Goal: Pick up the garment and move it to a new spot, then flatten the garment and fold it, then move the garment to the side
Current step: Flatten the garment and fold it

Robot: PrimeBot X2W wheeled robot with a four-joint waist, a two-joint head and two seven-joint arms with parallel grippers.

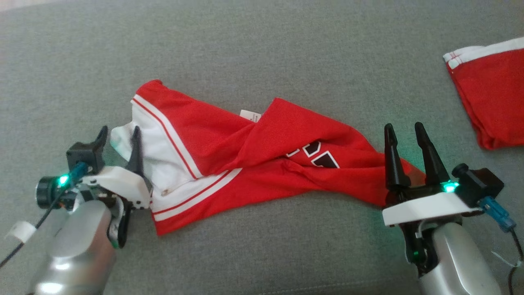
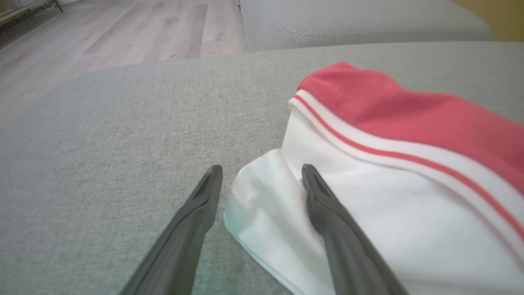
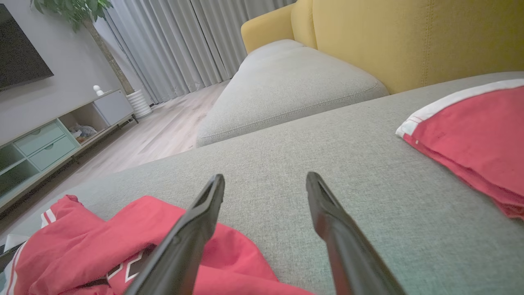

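Left pincer [image 1: 120, 131], released, brackets the white corner of the garment [image 1: 245, 155] at 9 o'clock, right pincer [image 1: 403, 125], also released, overlaps its red end at 3 o'clock, long axis 9-to-3 across the sofa [image 1: 262, 49].

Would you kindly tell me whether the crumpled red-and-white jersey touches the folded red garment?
Apart. The head view shows bare grey cushion between the jersey and the folded red garment.

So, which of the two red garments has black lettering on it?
The crumpled garment lying in the middle, with black-and-white lettering on its front; the folded garment at the far right shows only white trim.
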